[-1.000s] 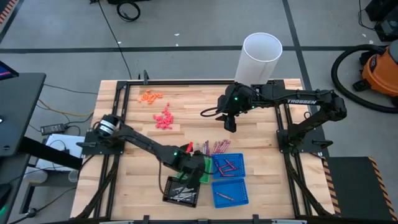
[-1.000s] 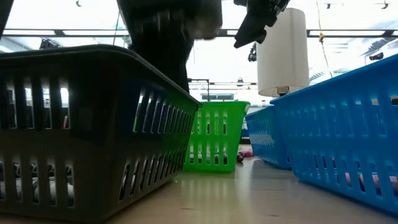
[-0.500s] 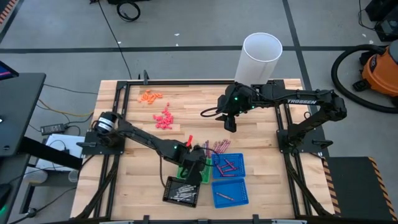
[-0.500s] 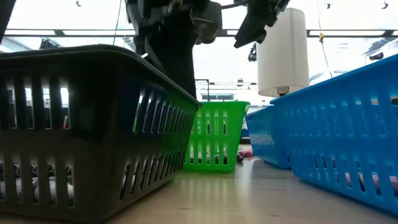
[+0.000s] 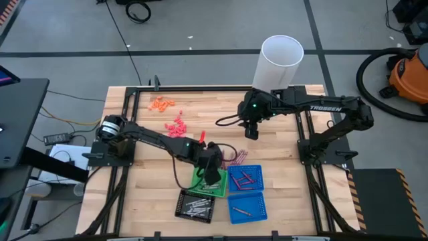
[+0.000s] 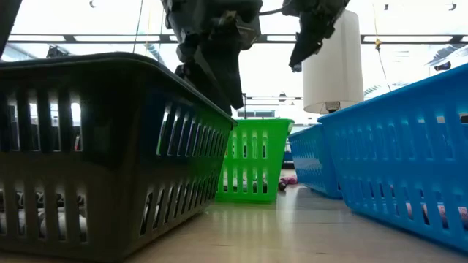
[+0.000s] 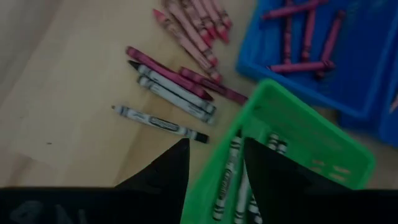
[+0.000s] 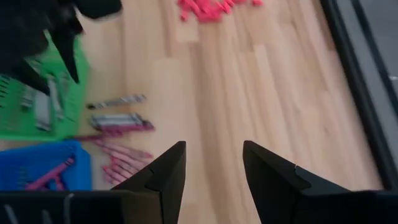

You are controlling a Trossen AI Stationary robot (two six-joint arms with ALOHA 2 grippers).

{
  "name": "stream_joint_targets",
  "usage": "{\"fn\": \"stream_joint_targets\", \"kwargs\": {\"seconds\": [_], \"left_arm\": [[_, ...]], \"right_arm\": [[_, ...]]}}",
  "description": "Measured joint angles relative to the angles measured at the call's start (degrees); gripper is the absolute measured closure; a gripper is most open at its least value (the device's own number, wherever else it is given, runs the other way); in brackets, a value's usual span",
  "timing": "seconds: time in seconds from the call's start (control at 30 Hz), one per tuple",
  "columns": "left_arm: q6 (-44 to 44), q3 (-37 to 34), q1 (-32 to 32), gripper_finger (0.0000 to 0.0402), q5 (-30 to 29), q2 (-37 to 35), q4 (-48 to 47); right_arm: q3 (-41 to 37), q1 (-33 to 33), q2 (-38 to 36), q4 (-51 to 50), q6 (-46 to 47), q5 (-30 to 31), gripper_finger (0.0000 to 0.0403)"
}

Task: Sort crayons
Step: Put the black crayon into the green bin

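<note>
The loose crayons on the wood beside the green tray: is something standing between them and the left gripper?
Nothing visible does. The left gripper is open over the near rim of the green tray, and the loose crayons lie on bare table just beyond its fingertips. The right gripper hangs farther off.

Maroon and grey crayons (image 7: 180, 84) – green basket (image 7: 298, 121), blue baskets (image 5: 245, 178), black basket (image 5: 195, 205) – on pale wood.
</note>
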Motion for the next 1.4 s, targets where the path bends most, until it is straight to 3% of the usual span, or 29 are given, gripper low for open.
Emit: {"fn": "stream_joint_targets", "kwargs": {"seconds": [0.33,0.63,0.77,1.1,1.4], "left_arm": [[-6.74,-0.09,4.18,0.0237,-0.24,0.48,0.33],[-28.09,-0.03,7.28,0.0237,-1.49,0.83,0.34],[-33.32,-0.03,7.39,0.0237,-1.93,2.55,1.24],[-36.43,-0.07,6.91,0.0237,-1.57,6.99,-3.19],[-36.83,0.00,6.91,0.0237,-1.71,8.98,-0.47]], "right_arm": [[-0.02,-3.94,-5.28,-2.15,-1.43,3.72,0.0235],[-0.02,-5.13,-7.73,-1.89,0.21,3.67,0.0235],[-0.01,-4.99,-7.67,-1.82,0.51,3.64,0.0235],[-0.02,-4.93,-7.58,0.00,0.53,2.53,0.0235],[-0.02,-4.93,-7.58,0.73,0.51,2.51,0.0235]]}}
